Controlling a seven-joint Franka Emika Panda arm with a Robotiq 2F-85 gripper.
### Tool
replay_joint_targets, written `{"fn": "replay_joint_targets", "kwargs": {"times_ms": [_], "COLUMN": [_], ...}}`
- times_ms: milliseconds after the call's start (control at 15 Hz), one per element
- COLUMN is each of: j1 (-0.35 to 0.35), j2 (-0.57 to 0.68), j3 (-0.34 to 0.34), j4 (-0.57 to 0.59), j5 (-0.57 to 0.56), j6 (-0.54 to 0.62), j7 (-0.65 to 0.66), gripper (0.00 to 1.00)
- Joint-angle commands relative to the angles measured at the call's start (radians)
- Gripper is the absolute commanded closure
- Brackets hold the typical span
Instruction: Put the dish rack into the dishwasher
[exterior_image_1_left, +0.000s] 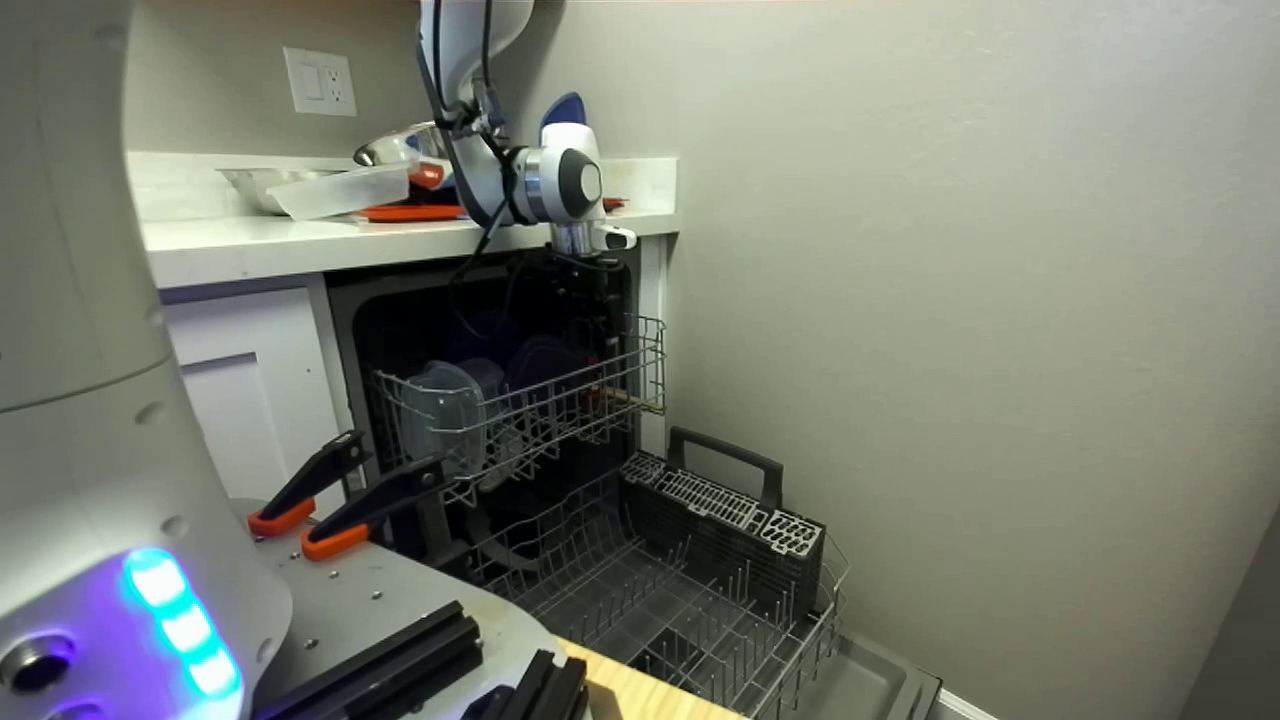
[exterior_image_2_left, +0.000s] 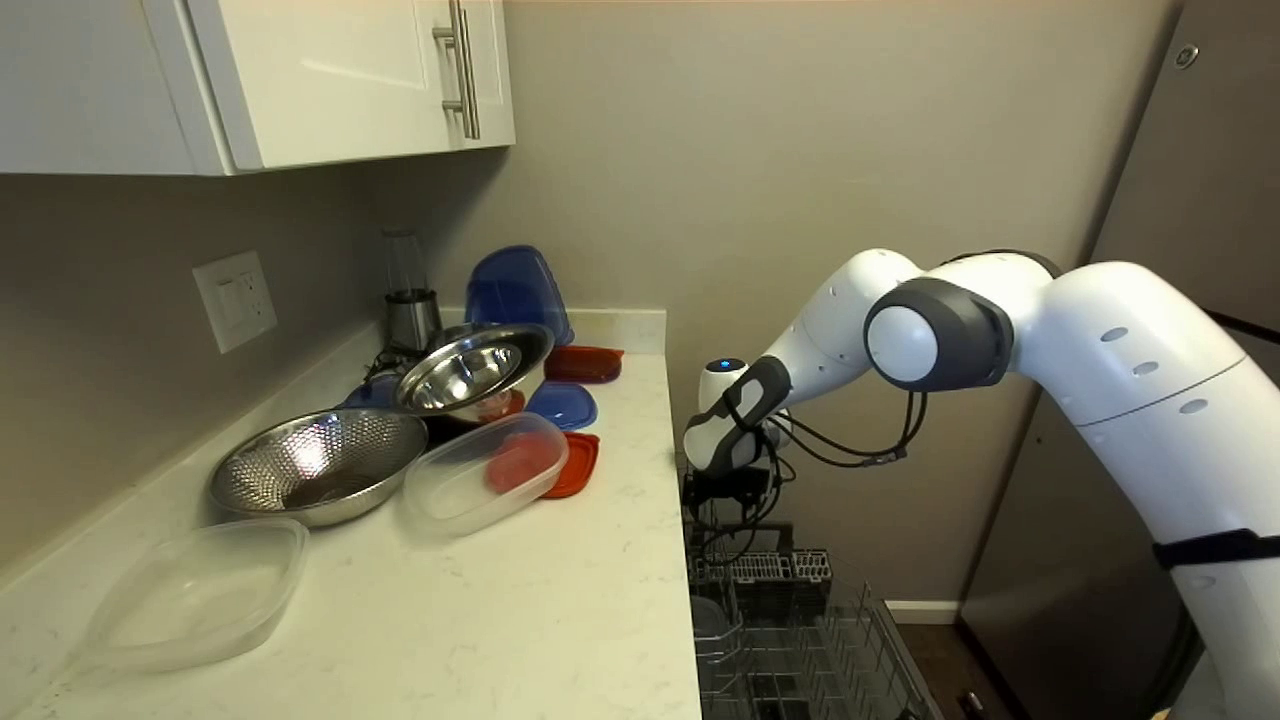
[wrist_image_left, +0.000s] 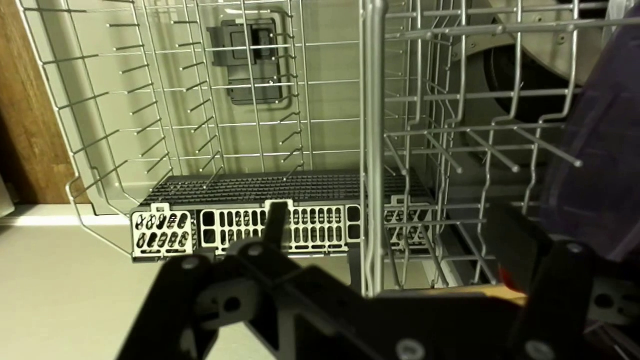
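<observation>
A wide, pale grey-white wire-grid dish rack (exterior_image_1_left: 548, 416) is seated partly inside the boxy, dark-interior dishwasher (exterior_image_1_left: 412, 318), its front part projecting. Black jointed fingers (wrist_image_left: 515, 246) are spread apart, nothing gripped; in the wrist view the rack's front rail (wrist_image_left: 374, 150) is seen between them, running crosswise to their gap, contact not tellable. A push inward, rightward in that view, is probably needed next.

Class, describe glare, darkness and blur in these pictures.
In an exterior view, the base lights wash out white and the dishwasher interior lies in shadow; in an exterior view, the colander glints; in the wrist view, the claw is blurred, the cutlery basket sharper.
</observation>
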Motion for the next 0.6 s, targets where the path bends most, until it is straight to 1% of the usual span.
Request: {"fn": "replay_joint_targets", "kwargs": {"times_ms": [0, 200, 267, 533], "j1": [-0.009, -0.011, -0.011, -0.020], "j2": [-0.064, -0.132, -0.175, -0.293], "j3": [0.008, 0.003, -0.004, -0.022], "j4": [-0.063, -0.143, -0.191, -0.318], "j5": [0.004, -0.005, -0.012, -0.031], "j6": [-0.008, 0.014, 0.016, 0.011], "j7": [0.005, -0.006, -0.009, -0.008], "gripper": [0.00, 0.00, 0.00, 0.00]}}
